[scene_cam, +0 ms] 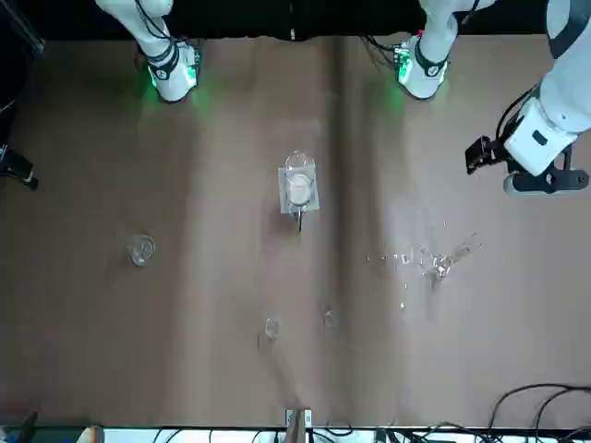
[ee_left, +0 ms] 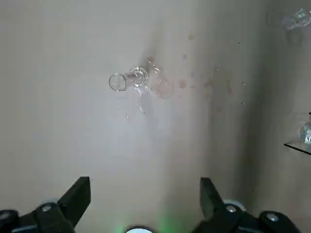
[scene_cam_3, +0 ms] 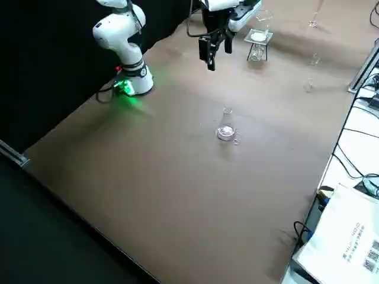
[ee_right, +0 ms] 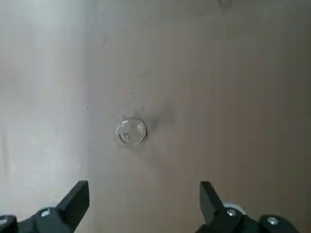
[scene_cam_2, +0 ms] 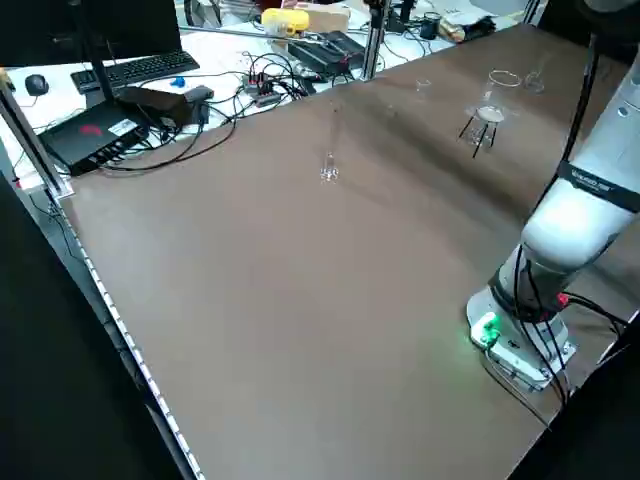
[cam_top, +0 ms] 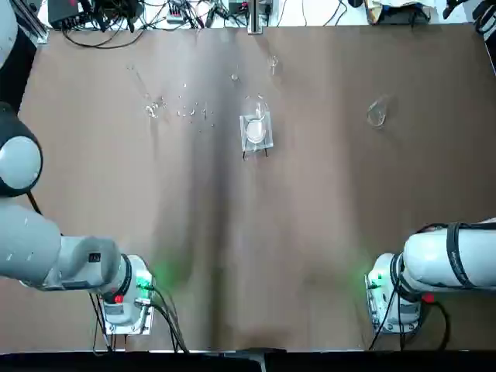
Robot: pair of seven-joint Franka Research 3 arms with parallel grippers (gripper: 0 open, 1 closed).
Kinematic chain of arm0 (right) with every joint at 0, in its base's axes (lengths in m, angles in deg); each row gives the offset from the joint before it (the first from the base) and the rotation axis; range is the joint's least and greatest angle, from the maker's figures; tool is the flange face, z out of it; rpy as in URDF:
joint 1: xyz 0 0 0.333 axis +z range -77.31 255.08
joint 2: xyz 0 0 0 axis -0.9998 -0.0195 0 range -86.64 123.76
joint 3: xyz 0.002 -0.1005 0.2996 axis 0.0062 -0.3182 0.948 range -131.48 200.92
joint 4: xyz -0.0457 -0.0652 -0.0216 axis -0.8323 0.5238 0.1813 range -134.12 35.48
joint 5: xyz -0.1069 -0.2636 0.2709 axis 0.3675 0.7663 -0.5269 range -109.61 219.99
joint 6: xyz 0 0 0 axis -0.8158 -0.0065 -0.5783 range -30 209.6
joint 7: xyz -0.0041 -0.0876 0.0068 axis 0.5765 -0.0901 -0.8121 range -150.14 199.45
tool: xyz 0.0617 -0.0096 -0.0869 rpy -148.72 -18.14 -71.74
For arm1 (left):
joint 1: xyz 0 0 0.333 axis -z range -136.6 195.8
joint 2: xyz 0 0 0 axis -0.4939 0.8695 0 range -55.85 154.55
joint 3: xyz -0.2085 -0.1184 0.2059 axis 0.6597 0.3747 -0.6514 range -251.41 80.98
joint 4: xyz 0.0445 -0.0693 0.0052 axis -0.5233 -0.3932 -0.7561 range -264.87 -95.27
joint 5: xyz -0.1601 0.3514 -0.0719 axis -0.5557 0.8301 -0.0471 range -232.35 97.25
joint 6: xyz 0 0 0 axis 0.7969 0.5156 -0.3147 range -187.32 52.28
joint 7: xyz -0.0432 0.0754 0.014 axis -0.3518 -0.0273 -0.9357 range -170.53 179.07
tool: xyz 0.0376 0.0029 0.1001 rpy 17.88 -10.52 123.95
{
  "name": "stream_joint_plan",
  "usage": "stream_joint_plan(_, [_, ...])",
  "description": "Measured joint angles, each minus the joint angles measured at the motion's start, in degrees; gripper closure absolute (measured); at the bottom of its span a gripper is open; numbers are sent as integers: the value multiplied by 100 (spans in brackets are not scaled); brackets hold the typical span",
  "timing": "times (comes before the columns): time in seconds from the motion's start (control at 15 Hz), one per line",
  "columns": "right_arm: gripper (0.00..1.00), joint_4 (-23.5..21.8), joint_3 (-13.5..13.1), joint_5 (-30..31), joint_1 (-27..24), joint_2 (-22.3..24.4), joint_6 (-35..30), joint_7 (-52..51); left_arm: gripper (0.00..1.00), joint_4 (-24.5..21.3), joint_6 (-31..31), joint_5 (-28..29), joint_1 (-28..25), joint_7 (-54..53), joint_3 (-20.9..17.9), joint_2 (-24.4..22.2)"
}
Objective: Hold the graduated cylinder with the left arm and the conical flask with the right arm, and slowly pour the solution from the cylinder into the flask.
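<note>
**Both hands raised and empty, glassware untouched**

The cylinder [cam_top: 143,91] stands on the brown surface [cam_top: 256,256] on the robot's left, tiny glass specks [cam_top: 194,112] beside it. The flask [scene_cam_3: 225,129] stands upright on the right, well apart. The left hand [ee_left: 145,196] hangs above the cylinder, fingers spread; the right hand [ee_right: 144,199], also open, hangs over the flask. A clear stand [cam_top: 256,130] sits between them. To do the first grasp well, lower straight and close gently across the thin tube, away from its foot
</note>
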Motion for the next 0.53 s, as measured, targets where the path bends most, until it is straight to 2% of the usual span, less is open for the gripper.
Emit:
stream_joint_plan(0.33, [0,55,-5,0,0,3,-4,1,1,1,-79,-41,-24,26,-74,32])
stream_joint_plan(0.53, [0,84,9,0,5,5,-155,-1,1,1,-347,-57,-29,18,-106,228])
